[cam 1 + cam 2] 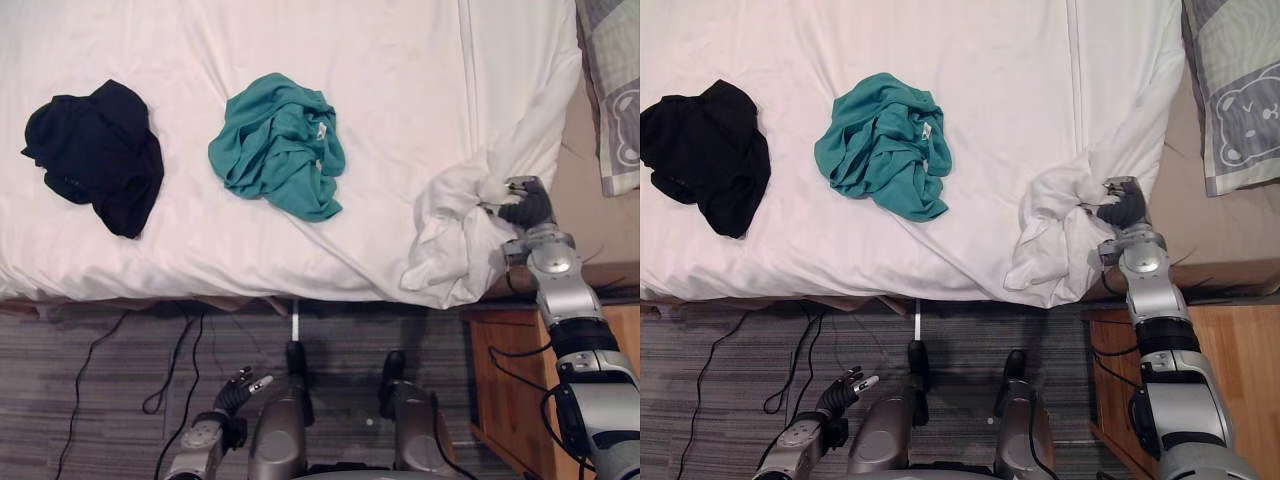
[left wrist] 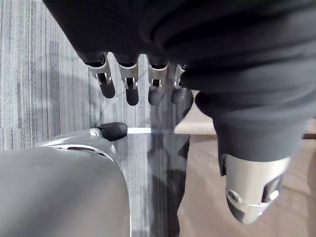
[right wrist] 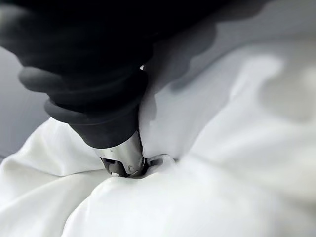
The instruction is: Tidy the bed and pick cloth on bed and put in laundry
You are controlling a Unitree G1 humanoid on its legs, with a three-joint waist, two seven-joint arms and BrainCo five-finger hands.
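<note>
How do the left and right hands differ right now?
The left hand hangs low over the floor in front of the bed; the right hand is up at the bed's near corner. The left hand's fingers are relaxed and hold nothing; the right hand's are curled into a bunch of the white sheet. Shared: neither touches the teal cloth or the black cloth.

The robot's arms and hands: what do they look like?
The right arm and left arm are silver-grey rounded segments with dark joints. A dark ribbed cover wraps the right hand and left hand, whose fingers are silver with dark tips.
</note>
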